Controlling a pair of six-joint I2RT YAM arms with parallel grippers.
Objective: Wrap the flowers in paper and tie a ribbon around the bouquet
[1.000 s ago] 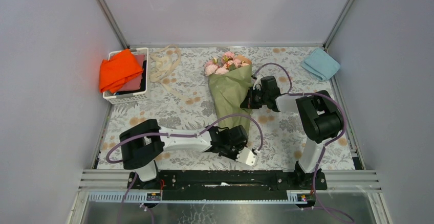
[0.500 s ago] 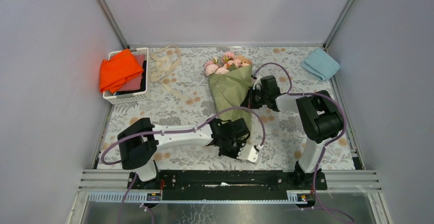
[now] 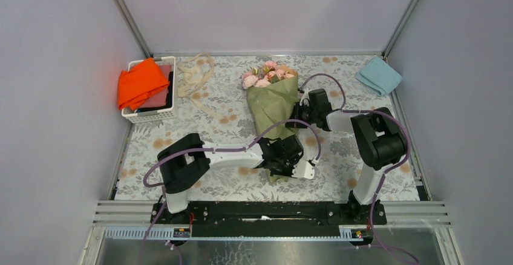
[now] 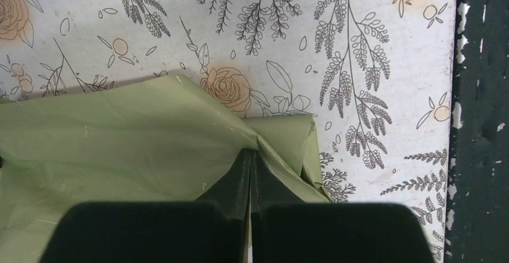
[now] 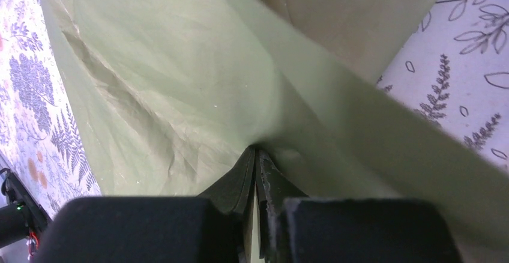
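The bouquet lies in the middle of the table, pink flowers at the far end and the olive paper wrapped into a cone narrowing toward me. My left gripper is at the cone's near tip, shut on a fold of the paper; its jaws meet at the crease. My right gripper is at the cone's right edge, shut on the paper, which puckers at its fingertips. The cream ribbon lies loose at the far left, apart from both grippers. The stems are hidden inside the paper.
A white basket holding an orange cloth stands at the far left, next to the ribbon. A folded light blue cloth lies at the far right corner. The black rail of the table's near edge runs close to the left gripper.
My left arm has swung away from the near edge toward the cone's tip, and its jaws have closed on the paper. The right gripper has stayed on the cone's right edge.
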